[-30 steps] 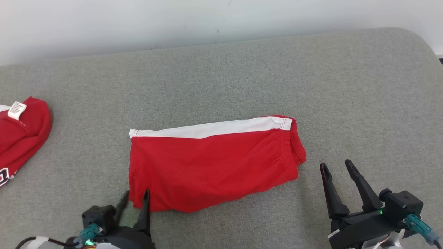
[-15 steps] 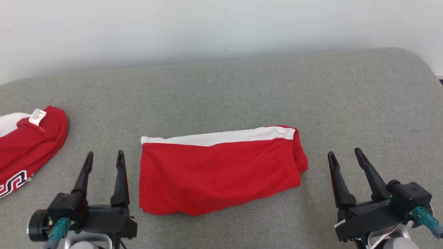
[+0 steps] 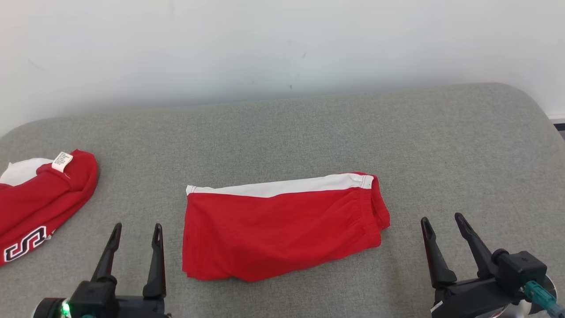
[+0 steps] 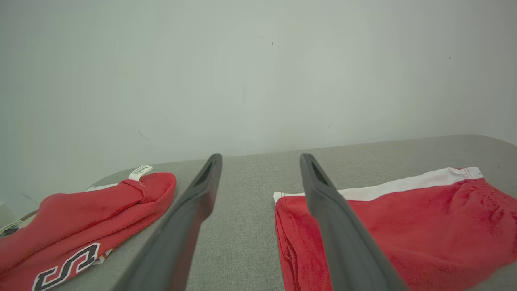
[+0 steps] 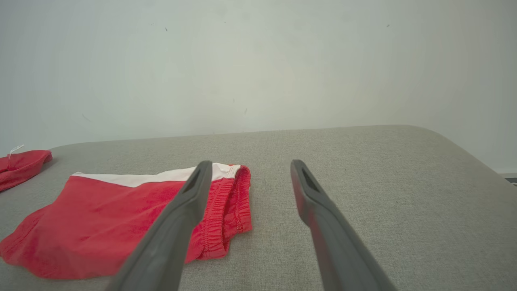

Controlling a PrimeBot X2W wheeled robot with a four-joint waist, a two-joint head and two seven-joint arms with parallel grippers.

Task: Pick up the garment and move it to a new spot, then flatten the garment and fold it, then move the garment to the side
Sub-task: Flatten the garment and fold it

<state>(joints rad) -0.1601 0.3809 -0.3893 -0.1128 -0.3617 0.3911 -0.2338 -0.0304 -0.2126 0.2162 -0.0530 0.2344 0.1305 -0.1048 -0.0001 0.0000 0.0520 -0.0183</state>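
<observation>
Left fingers (image 3: 155, 260): spread wide, holding nothing. The 2 dark prongs point away from the robot over bare fabric.
Right fingers (image 3: 433, 251): also spread wide and empty, with bare fabric between and around their tips.
Contact with surface: neither pair of fingertips touches the fabric below; both hang well above it.
Garment (image 3: 282, 229): red shorts folded into a rough rectangle, lying flat between the 2 pairs of fingers. Its left edge sits just to the right of the left fingers without touching them.
White band (image 3: 282, 186): runs along the garment's far edge, the side turned away from both pairs of fingers.
Waistband (image 3: 375, 207): the gathered elastic end faces the right fingers, with a strip of bare fabric between them.
Left wrist view: the right-hand finger crosses the garment's near left corner in the picture, and the gap between the 2 fingers shows grey fabric.
Right wrist view: the left-hand finger crosses the waistband in the picture.
Second garment (image 3: 39, 198): red, with black-and-white lettering and a white label (image 3: 62, 161). It lies to the left of the left fingers, well apart from the folded shorts.
Bench (image 3: 282, 132): grey woven covering, with a rounded corner beyond the right fingers.
Wall (image 3: 282, 44): pale, rising behind the bench ahead of all 4 fingertips.
</observation>
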